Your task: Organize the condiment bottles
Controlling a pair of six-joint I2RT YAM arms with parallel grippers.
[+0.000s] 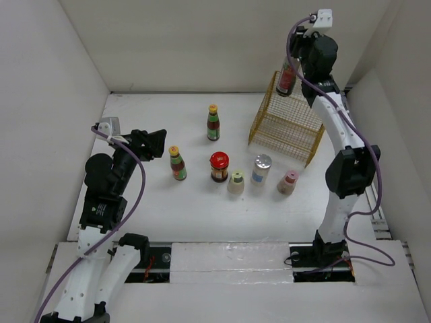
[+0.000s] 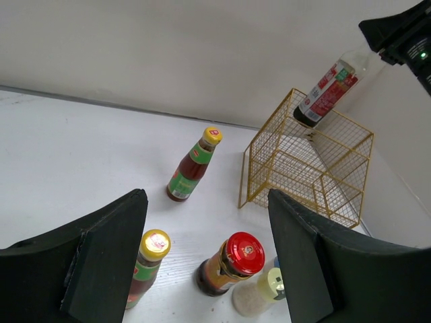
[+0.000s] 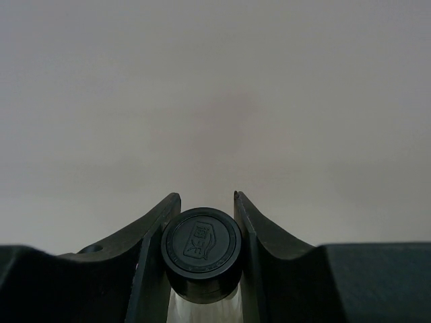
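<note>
one sauce bottle (image 3: 202,245) (black-capped) in right fingers (image 3: 156,221)

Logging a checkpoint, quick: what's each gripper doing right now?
Left gripper: open, holding nothing.
Right gripper: shut on the black-capped sauce bottle.

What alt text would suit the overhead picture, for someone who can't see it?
The right arm's fingers hold a dark sauce bottle by its cap, over the far edge of a yellow wire basket on a white table. Nearer, six small containers stand, and the left arm's open fingers hover beside a yellow-capped bottle.
</note>
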